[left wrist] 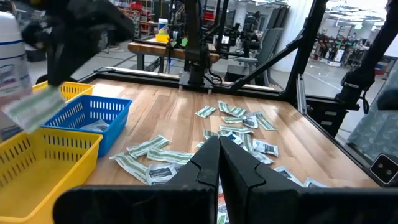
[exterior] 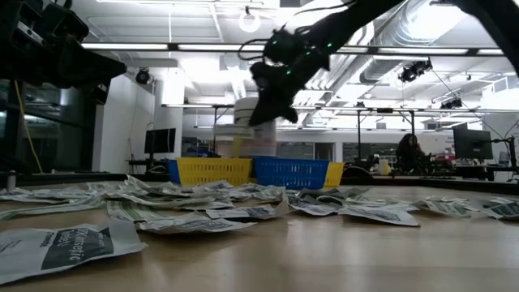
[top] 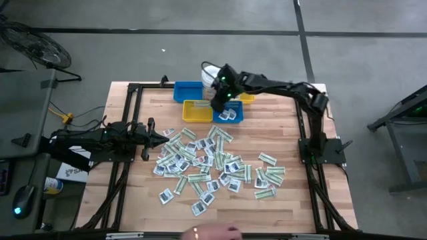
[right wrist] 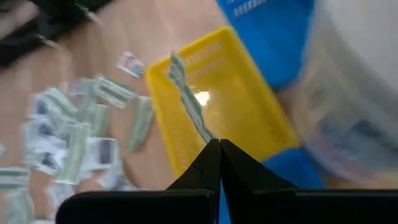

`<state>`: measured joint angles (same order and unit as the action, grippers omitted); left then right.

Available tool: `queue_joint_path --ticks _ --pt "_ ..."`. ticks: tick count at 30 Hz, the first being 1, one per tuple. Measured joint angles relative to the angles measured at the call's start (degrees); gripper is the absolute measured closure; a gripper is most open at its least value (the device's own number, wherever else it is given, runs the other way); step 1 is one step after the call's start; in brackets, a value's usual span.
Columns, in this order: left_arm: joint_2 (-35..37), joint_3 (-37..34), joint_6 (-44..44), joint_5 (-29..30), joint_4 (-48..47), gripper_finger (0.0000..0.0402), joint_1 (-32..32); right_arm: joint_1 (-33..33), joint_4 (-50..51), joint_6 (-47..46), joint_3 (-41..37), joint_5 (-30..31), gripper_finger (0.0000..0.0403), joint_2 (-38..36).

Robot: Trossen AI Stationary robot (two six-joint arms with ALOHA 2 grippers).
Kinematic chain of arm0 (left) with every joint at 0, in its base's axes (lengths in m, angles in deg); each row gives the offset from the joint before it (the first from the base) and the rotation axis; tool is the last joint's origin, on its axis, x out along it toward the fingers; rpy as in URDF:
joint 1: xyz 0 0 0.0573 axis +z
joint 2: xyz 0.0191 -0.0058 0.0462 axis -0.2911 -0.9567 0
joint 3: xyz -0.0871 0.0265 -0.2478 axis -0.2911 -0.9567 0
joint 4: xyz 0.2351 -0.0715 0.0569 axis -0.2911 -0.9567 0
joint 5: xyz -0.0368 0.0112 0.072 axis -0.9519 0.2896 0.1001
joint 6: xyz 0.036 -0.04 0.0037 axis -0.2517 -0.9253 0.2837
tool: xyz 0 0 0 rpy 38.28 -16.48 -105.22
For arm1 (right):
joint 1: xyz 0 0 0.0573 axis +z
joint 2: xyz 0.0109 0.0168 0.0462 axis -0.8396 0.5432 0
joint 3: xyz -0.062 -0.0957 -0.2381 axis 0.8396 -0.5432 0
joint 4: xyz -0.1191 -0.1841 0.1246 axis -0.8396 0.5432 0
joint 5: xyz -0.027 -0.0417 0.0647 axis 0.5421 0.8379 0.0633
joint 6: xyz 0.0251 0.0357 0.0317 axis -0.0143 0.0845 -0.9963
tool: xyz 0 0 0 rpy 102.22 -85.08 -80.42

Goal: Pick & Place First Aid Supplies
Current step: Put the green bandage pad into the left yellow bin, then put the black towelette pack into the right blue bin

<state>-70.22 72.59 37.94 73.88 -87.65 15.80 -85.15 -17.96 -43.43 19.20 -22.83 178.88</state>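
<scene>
Pale green strip packet (right wrist: 186, 102) is dangling from the right gripper (right wrist: 219, 144), pinched between its shut fingers over the yellow bin (right wrist: 239, 109), so releasing it low and centred should land it inside.

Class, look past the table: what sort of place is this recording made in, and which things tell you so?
Probably a robotics lab or workshop in an open industrial hall. Exposed silver ceiling ducts run overhead, rows of workbenches with dark computer monitors fill the background, and the light wooden table sits in a black metal frame carrying robot arms.
</scene>
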Motion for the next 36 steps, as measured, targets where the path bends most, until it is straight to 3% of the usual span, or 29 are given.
queue_joint_path --ticks 5,14,24,31,36 --pt "0.0 0.0 0.0 0.0 0.0 0.0394 0.0 1.3 0.3 -4.3 2.4 -0.2 0.0403 5.0" --pt "0.0 0.0 0.0 0.0 0.0 0.0394 0.0 1.5 0.5 -7.4 2.2 2.7 0.0396 5.3" --pt "0.0 0.0 0.0 0.0 0.0 0.0394 0.0 2.6 1.5 -7.6 2.2 3.2 0.0285 4.7" --pt "0.0 0.0 0.0 0.0 0.0 0.0394 0.0 4.1 8.5 -4.8 1.7 9.6 0.0233 -1.5" --pt "0.0 0.0 0.0 0.0 0.0 0.0394 0.0 6.8 6.6 -7.6 -9.7 10.7 0.023 -11.0"
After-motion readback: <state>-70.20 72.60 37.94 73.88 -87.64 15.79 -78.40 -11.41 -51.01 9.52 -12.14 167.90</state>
